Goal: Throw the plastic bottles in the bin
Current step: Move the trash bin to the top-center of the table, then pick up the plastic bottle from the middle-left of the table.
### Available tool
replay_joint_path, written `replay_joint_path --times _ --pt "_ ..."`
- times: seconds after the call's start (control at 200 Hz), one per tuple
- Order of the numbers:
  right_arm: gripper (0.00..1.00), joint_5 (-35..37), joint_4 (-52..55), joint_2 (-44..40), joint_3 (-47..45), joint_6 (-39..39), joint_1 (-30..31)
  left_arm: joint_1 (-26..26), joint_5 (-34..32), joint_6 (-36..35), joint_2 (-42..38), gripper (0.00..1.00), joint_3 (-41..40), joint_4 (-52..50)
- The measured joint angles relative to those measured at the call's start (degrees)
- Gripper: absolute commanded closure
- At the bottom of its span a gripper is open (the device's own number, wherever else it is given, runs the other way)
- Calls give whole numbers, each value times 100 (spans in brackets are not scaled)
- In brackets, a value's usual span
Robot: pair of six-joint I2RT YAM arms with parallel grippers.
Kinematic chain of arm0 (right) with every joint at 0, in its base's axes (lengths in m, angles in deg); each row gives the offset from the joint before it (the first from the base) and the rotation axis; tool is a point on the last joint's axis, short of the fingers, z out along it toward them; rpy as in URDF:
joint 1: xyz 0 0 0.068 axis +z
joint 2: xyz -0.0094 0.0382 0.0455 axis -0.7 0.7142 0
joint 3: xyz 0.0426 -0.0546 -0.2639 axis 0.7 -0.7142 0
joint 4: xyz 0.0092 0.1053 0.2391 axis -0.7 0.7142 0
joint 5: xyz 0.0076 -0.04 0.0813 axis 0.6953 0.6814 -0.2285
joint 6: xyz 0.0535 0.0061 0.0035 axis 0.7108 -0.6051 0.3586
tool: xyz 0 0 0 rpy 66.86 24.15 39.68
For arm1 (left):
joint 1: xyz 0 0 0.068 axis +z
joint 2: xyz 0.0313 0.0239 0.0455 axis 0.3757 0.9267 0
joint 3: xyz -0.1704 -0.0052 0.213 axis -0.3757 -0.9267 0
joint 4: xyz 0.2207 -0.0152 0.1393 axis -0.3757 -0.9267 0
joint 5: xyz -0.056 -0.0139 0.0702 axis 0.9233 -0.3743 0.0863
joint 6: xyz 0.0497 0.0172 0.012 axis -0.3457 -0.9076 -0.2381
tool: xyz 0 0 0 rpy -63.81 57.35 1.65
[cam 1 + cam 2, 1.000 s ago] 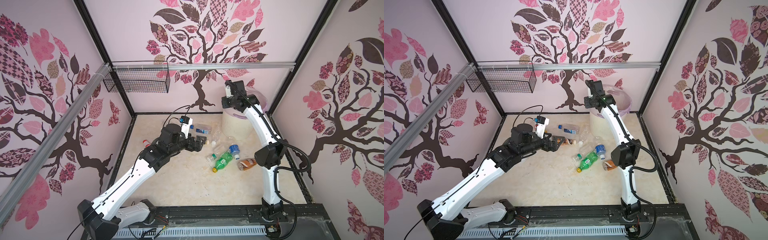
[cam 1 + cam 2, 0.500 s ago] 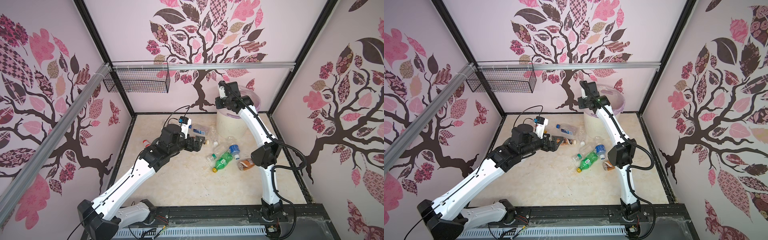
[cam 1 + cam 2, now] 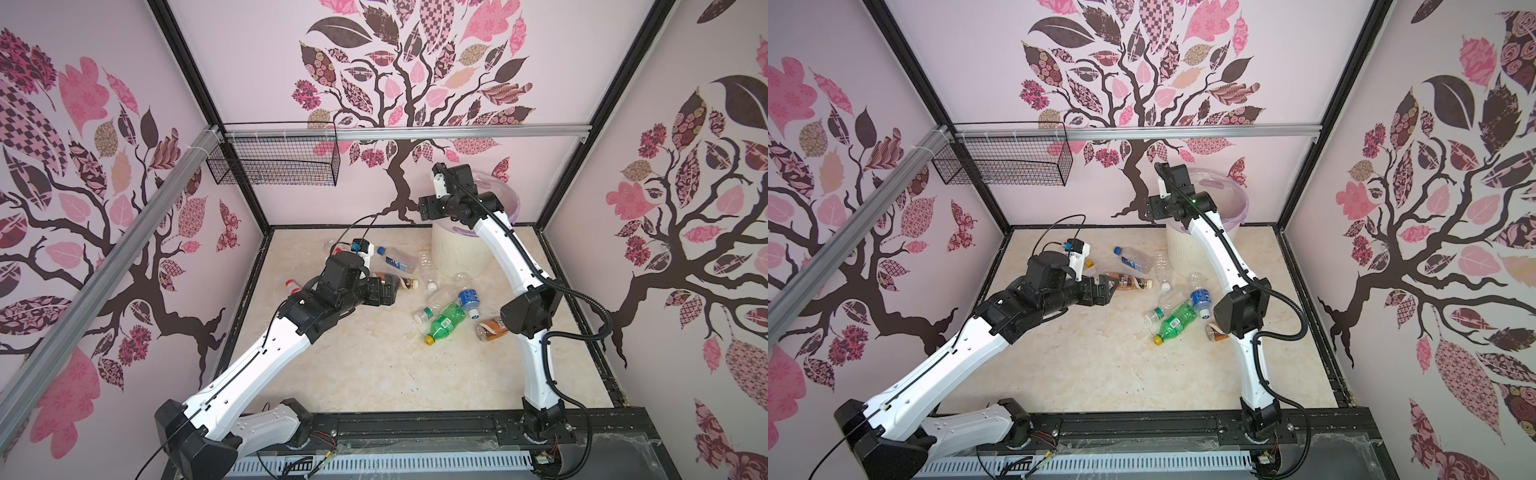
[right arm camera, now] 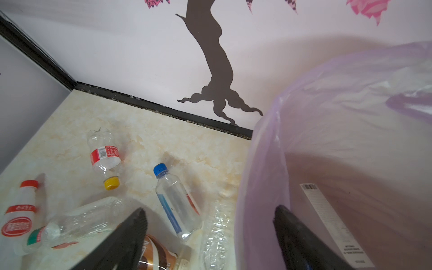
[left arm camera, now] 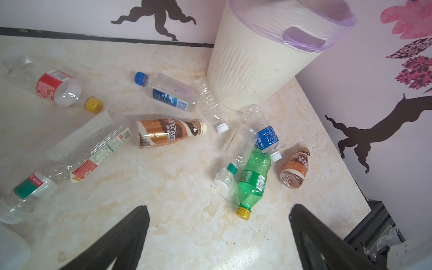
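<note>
The cream ribbed bin (image 3: 457,253) (image 3: 1177,253) (image 5: 254,67) with a lilac liner (image 4: 327,152) stands at the back right. My right gripper (image 3: 426,208) (image 4: 210,209) hangs open and empty over its left rim. Several plastic bottles lie on the floor left of and before the bin: a green one (image 3: 446,322) (image 5: 253,177), a brown one (image 3: 405,283) (image 5: 163,133), a blue-capped clear one (image 3: 397,259) (image 4: 177,205). Well above the floor, my left gripper (image 3: 392,291) (image 5: 218,208) stands open and empty beside the brown bottle.
A second brown bottle (image 3: 492,328) lies by the right arm's elbow. A black wire mesh basket (image 3: 274,166) hangs on the back rail at the left. Walls enclose three sides; a black rail (image 3: 415,428) runs along the front. A pale barcoded item (image 4: 327,222) lies inside the liner.
The right arm's wrist has swung slightly left, at the bin's left rim. The left arm has moved a little down and sideways.
</note>
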Motion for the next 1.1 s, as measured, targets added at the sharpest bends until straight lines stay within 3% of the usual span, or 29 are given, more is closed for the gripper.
replay_joint_path --times 0.135,0.28,0.54,0.681,0.901,1.101 --pt "0 -11 50 -264 -111 83 -4 391 -57 273 0 2 0 -339" --pt "0 -116 -33 -1073 -667 234 7 1333 20 702 -7 2 -31 -643" --pt "0 -378 -1137 -3348 -3484 448 483 3010 -31 1478 -20 2 -334 -1104" --pt "0 -439 -1729 -3829 -4885 481 1154 3792 -144 1687 402 2 -334 -1362" --pt "1 -350 -2208 -3803 -6290 570 2026 4050 -260 1709 1036 2 -468 -1338" --pt "0 -376 -2726 -3818 -7029 828 2203 4168 -149 1753 1423 2 -772 -1051"
